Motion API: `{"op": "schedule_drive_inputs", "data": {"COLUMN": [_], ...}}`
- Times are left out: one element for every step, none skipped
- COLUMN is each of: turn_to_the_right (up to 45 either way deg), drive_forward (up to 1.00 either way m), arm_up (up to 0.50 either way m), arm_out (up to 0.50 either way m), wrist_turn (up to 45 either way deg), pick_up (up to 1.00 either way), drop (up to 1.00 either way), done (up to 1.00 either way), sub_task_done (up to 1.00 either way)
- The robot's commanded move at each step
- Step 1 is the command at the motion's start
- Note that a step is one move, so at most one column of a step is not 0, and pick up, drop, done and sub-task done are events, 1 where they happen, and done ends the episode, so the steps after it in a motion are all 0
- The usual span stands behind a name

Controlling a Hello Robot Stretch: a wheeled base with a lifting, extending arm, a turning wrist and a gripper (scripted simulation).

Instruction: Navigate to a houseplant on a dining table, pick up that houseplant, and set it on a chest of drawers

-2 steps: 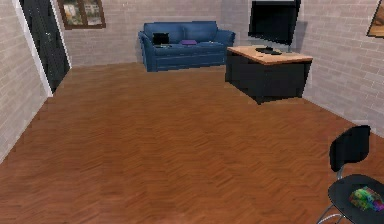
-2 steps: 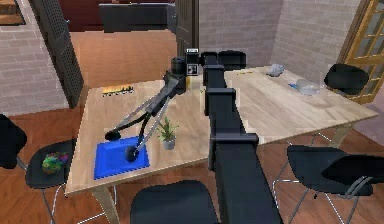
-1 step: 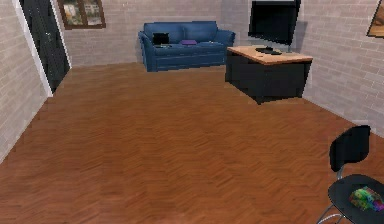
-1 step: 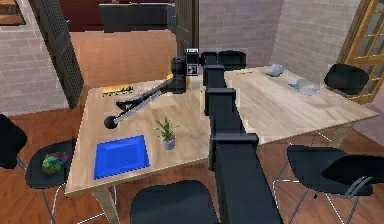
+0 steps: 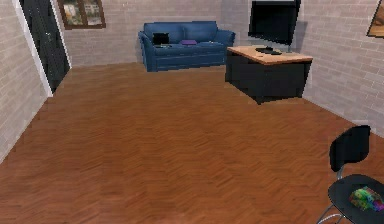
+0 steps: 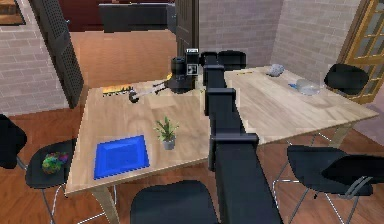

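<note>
My arm [image 6: 232, 130] stretches over the table [image 6: 280, 105].
Gripper [image 6: 145, 92] sits upper centre; I cannot tell whether it holds anything. The plant [image 6: 167, 132] stands mid-frame on the table, beside a blue tray [image 6: 121, 157].

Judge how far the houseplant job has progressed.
Done: it is at the dining table. In hand: the gripper reaches over the tabletop; whether it holds anything cannot be told. Left: the houseplant stands on the table, not yet picked up or delivered.
</note>
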Motion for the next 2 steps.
{"op": "schedule_drive_inputs", "data": {"turn_to_the_right": [0.0, 0.0], "drive_forward": [0.0, 0.0], "arm_up": [0.0, -0.3], "arm_out": [0.0, 0.0], "wrist_turn": [15.0, 0.0], "pick_up": [0.0, 0.0], "drop": [0.0, 0.0], "done": [0.0, 0.0], "sub_task_done": [0.0, 0.0]}}
